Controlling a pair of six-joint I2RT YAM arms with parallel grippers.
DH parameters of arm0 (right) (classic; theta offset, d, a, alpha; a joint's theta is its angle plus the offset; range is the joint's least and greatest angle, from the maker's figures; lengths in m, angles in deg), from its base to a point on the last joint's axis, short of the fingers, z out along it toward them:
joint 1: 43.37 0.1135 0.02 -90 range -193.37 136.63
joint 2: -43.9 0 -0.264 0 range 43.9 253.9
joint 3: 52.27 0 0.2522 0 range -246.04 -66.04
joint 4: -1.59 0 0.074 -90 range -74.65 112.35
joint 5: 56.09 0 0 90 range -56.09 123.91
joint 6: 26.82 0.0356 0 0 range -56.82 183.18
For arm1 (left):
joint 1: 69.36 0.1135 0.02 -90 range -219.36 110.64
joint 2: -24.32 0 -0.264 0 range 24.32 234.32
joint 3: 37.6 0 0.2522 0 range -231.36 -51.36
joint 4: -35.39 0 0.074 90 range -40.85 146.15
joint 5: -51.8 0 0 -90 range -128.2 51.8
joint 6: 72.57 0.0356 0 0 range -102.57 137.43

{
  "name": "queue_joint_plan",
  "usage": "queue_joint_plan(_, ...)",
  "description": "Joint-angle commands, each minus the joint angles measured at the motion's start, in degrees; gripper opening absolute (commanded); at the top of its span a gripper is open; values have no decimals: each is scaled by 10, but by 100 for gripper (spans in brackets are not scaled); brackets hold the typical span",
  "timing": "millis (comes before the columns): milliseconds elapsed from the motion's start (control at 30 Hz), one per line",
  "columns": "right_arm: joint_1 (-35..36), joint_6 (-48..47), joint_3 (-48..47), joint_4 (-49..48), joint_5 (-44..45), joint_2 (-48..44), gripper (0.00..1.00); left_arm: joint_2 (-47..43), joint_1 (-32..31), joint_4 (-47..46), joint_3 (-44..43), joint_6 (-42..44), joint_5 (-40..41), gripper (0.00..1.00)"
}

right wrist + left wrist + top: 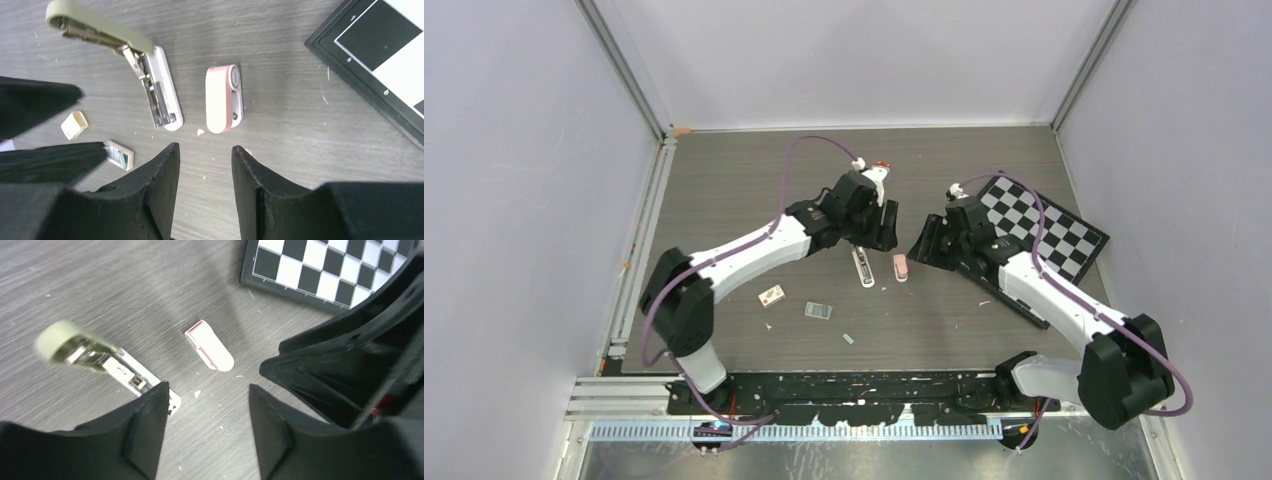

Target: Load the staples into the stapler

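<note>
1. Plainly, the left gripper (207, 432) had its fingers (150, 430) spread, and only bare table (744, 180) showed in the gap, so it gripped nothing.
2. The right gripper (205, 185) had its fingers (257, 195) parted too, by a narrower gap, and it was likewise empty. It hung low over the wood, just short of the pink-and-white piece (224, 99).
3. Both grippers faced each other closely over one patch of table, probably because the work there centred on the stapler (150, 85) between them.
4. The stapler lay flat on the table just ahead of the left fingers, touched by neither hand. Its olive top was swung up and away from the white base, leaving the metal channel bare, which is the posture it needs for a strip to drop in. Whether the channel already held any staples I could not tell.
5. The pink-and-white piece lay just beside the stapler, not touching it.
6. The staples (818, 311), a small grey block, sat nearer the arm bases and well apart from the stapler. They lay near a small white-and-red box (771, 296), and a stray sliver (848, 339) lay closer in. With both hands empty, I judged that fetching them was the next step.
7. The checkerboard (1044, 225) lay off to the right under the right arm and seemed to play no part
</note>
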Motion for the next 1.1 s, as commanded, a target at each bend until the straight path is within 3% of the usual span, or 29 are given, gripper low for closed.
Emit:
queue_joint_plan(0, 33, -15, -3, 44, 11, -41, 49, -78, 7, 50, -6, 34, 59, 70)
queue_joint_plan(133, 105, -10, 11, 38, 54, -55, 54, -126, 21, 92, 16, 58, 76, 98)
queue_joint_plan(200, 150, -3, 16, 31, 93, -54, 55, -148, 32, 117, 27, 60, 88, 100)
queue_joint_plan(467, 322, 15, 25, -47, 166, 8, 54, -294, 110, 152, 137, 41, 89, 100)
queue_joint_plan(600, 384, 15, 0, -76, 181, 78, 54, -363, 143, 153, 176, 28, 45, 99)
queue_joint_plan(700, 430, -2, -42, -61, 211, 132, 55, -413, 159, 156, 205, 18, 39, 93)
queue_joint_plan(867, 471, -15, -99, -11, 241, 204, 56, -435, 180, 193, 215, 14, -16, 82)
queue_joint_plan(1067, 486, -4, -112, 2, 249, 237, 48, -445, 185, 205, 238, 12, -41, 75)
